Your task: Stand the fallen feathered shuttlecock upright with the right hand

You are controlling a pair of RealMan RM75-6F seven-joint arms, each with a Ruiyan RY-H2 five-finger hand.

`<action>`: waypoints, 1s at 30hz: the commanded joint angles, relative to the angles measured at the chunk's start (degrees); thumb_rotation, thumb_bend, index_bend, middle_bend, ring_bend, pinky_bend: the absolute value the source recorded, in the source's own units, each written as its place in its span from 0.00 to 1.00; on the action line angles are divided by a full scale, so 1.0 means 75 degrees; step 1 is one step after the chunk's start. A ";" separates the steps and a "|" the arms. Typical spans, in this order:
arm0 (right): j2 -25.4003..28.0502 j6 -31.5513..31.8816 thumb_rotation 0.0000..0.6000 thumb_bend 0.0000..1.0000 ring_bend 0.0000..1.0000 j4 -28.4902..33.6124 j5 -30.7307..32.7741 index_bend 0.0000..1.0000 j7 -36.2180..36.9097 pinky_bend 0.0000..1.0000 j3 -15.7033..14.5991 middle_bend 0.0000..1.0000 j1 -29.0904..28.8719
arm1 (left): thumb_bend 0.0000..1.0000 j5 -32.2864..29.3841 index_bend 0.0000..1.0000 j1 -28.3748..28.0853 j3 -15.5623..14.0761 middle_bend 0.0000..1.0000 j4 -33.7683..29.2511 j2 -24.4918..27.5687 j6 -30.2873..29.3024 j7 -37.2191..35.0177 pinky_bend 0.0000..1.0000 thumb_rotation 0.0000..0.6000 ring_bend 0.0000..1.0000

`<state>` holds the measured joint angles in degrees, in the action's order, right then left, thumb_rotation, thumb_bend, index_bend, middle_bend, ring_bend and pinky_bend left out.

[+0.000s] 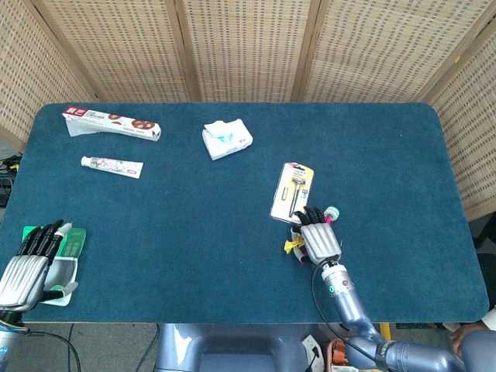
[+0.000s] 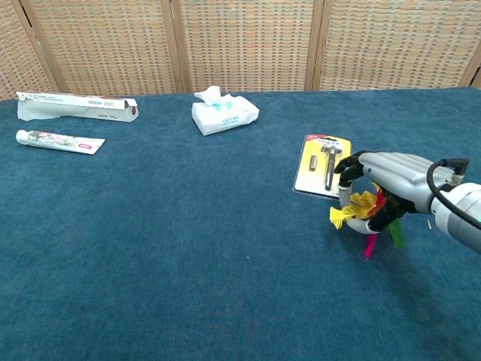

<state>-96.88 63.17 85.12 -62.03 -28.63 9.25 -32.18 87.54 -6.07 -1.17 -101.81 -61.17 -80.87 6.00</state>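
The feathered shuttlecock [image 2: 355, 208] has yellow, pink and green feathers and lies on the blue cloth at the right. My right hand [image 2: 391, 180] covers it from above, fingers and thumb curled around its feathers. Yellow plumes stick out to the left of the hand, while pink and green ones hang below it. From the head view my right hand [image 1: 318, 236] hides most of the shuttlecock [image 1: 292, 246], and a small round pale piece shows by the fingertips. My left hand [image 1: 27, 267] rests open at the near left corner.
A yellow razor card [image 2: 322, 167] lies just in front of the right fingertips. A tissue pack [image 2: 224, 113], a long box [image 2: 75, 107] and a tube [image 2: 58, 141] lie farther left. A green packet [image 1: 68, 246] lies under the left hand.
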 commanded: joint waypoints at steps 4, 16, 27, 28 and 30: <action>-0.0091 0.0048 1.00 0.30 0.00 -0.0138 -0.0063 0.51 -0.0068 0.00 -0.0006 0.15 -0.0052 | 0.00 0.0018 0.00 0.0002 0.0000 0.00 -0.0010 0.0010 -0.0017 -0.0011 0.00 1.00 0.00; -0.0212 0.0071 1.00 0.30 0.00 -0.0330 -0.0068 0.53 -0.0039 0.00 -0.0013 0.17 -0.0066 | 0.00 0.0010 0.00 -0.0001 0.0004 0.00 -0.0003 0.0030 -0.0013 -0.0059 0.00 1.00 0.00; -0.0263 0.0136 1.00 0.33 0.00 -0.0417 -0.0149 0.56 -0.0002 0.00 -0.0035 0.19 -0.0045 | 0.00 0.0022 0.00 -0.0001 0.0004 0.00 -0.0003 0.0032 -0.0022 -0.0070 0.00 1.00 0.00; -0.0264 0.0143 1.00 0.33 0.00 -0.0421 -0.0161 0.56 -0.0012 0.00 -0.0040 0.19 -0.0046 | 0.00 0.0022 0.00 -0.0001 0.0004 0.00 -0.0002 0.0034 -0.0022 -0.0071 0.00 1.00 0.00; -0.0265 0.0155 1.00 0.34 0.00 -0.0424 -0.0177 0.56 -0.0035 0.00 -0.0050 0.19 -0.0045 | 0.00 0.0023 0.00 0.0002 0.0000 0.00 -0.0001 0.0037 -0.0024 -0.0077 0.00 1.00 0.00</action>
<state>-98.87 64.33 81.94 -63.35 -28.90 8.89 -32.51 87.70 -6.06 -1.17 -101.81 -60.89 -81.05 5.42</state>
